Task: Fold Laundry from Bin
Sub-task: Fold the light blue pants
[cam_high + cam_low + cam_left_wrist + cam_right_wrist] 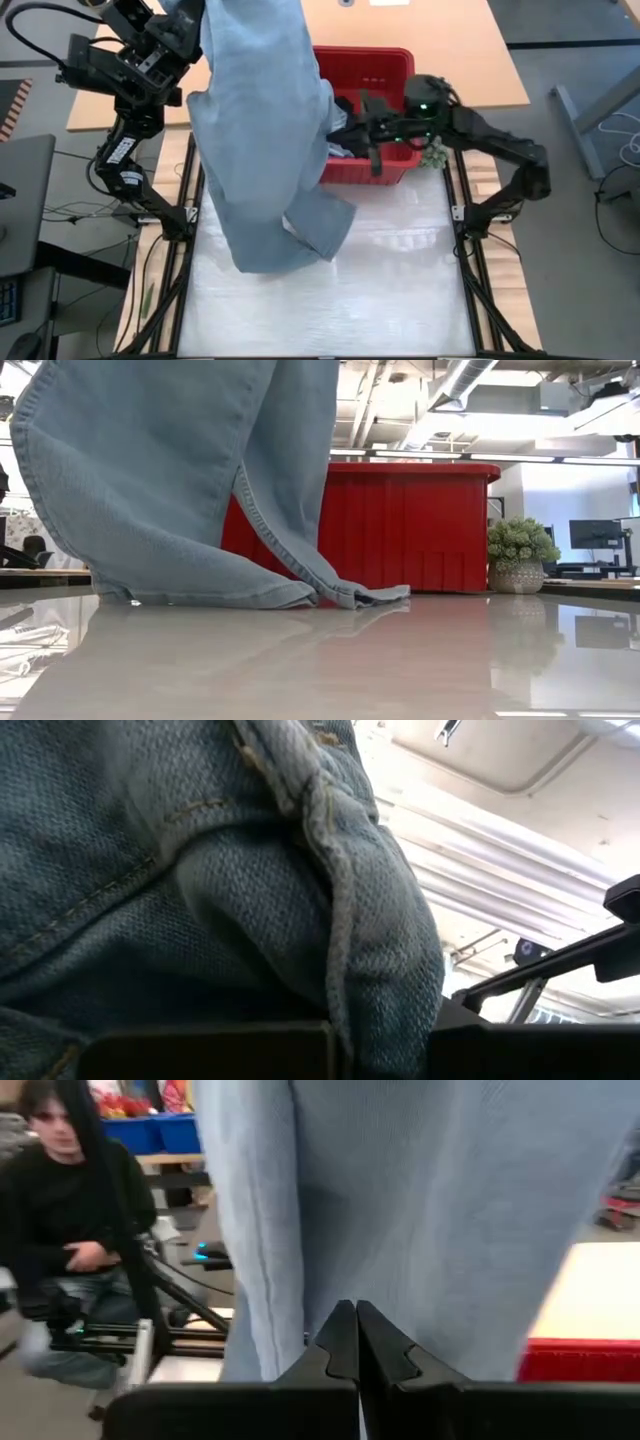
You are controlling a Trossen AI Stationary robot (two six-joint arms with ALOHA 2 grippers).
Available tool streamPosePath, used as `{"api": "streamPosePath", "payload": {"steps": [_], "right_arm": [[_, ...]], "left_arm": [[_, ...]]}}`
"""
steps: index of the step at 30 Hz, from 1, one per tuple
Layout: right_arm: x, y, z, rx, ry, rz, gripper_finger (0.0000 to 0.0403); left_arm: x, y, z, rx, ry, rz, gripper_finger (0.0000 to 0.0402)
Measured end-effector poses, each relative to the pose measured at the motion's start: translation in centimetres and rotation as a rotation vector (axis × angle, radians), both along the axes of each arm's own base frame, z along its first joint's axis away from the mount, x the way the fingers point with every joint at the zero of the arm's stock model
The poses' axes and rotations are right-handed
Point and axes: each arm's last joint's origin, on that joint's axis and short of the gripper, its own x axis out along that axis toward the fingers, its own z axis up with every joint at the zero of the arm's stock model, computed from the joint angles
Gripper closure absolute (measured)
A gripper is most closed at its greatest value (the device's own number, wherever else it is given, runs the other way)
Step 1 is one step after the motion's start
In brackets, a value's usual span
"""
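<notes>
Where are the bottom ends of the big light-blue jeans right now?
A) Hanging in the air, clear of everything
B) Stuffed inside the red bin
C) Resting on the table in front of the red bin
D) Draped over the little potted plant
C: in the low view the jeans hang from above, their hems crumpled on the table in front of the red bin.

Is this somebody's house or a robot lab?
Probably a lab or workshop, not a house. Bare pipes and ducts run along the ceiling, computer monitors sit on desks at the back, and a person sits beside the robot's frame.
</notes>
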Motion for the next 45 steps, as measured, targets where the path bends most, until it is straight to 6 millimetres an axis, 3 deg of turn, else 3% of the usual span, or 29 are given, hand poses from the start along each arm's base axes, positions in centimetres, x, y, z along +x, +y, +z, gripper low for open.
{"api": "streamPosePath", "payload": {"steps": [3,9,14,16,20,23,28,31,35,38,41,45], "right_arm": [[2.2,-0.5,-1.3,-0.002,0.020,-0.044,0.0387],[6.1,0.0,-2.7,0.006,-0.083,0.053,0.0387],[9.5,-0.2,-3.3,-0.092,-0.311,0.050,0.0387],[10.2,-0.6,-2.9,-0.160,-0.414,-0.042,0.0387],[9.5,-1.3,0.5,-0.343,-0.581,-0.265,0.0387],[8.4,-1.3,3.2,-0.438,-0.695,-0.339,0.0387],[5.7,-0.7,7.6,-0.402,-0.871,-0.347,0.0387],[5.5,-0.6,7.8,-0.220,-0.789,-0.222,0.0387],[7.5,0.0,5.3,0.001,-0.541,0.086,0.0387],[8.6,1.8,3.9,0.048,-0.411,0.220,0.0387],[7.1,3.5,5.4,0.007,-0.466,0.237,0.0387],[3.1,4.4,9.0,-0.158,-0.628,0.072,0.0387]], "left_arm": [[0.0,-0.1,0.0,0.008,0.005,-0.025,0.0397],[0.0,-0.1,0.0,0.002,0.005,-0.042,0.0397],[0.2,0.0,-0.1,-0.002,0.006,-0.048,0.0397],[0.3,0.0,-0.1,-0.011,0.008,-0.065,0.0397],[0.5,0.0,-0.1,-0.003,0.006,-0.079,0.0397],[0.5,0.0,-0.1,-0.003,-0.003,-0.086,0.0397],[0.5,0.0,0.0,0.010,-0.032,-0.090,0.0397],[0.4,-0.1,0.0,0.025,-0.043,-0.097,0.0397],[0.3,-0.3,0.1,0.069,-0.048,-0.120,0.0397],[0.3,-0.3,0.1,0.083,-0.047,-0.128,0.0397],[0.3,-0.3,0.1,0.083,-0.049,-0.128,0.0397],[0.2,-0.3,0.1,0.082,-0.054,-0.124,0.0397]]}}
